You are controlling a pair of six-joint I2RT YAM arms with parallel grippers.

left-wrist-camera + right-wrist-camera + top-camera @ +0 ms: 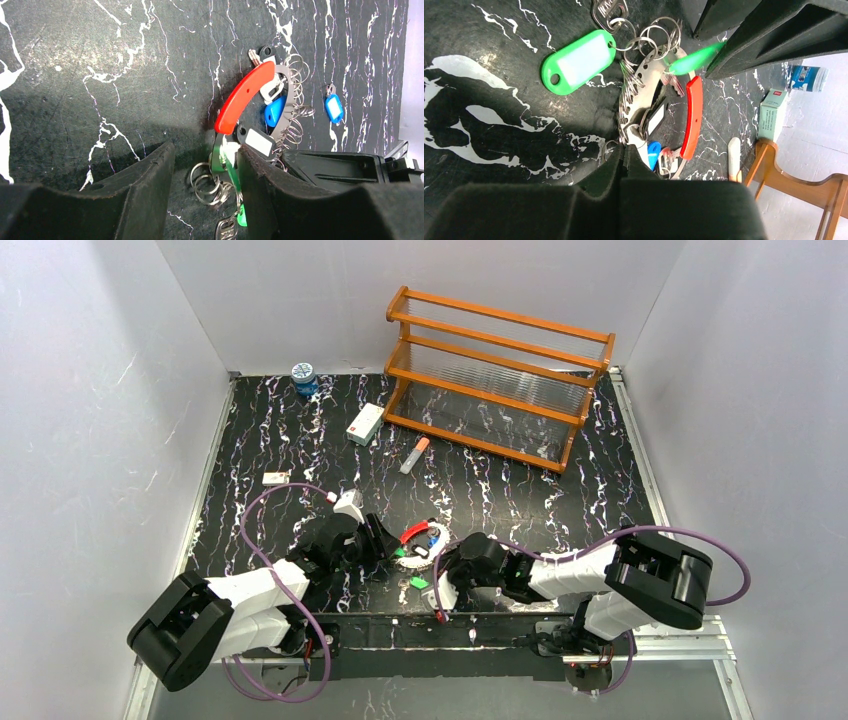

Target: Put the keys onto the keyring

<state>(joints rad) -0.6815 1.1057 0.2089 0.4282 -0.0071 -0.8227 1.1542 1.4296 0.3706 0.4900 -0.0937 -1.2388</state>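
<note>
Left tool (205, 150) straddles keyring (247, 95) end, jaws apart, likely steadying it on counter (100, 75); right tool (624, 150) closed at its small rings (626, 107) near keys (576, 60), pinch unclear.

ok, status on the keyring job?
Left gripper open, straddling the keyring end. Right gripper shut at its small rings, hold unclear. One blue-tagged key lies loose beside it. Nothing in the way.

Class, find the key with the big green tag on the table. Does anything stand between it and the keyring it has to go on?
Nothing visible does. The green-tagged key lies right beside the keyring, and its small wire rings already reach the keyring's silver end.
</note>
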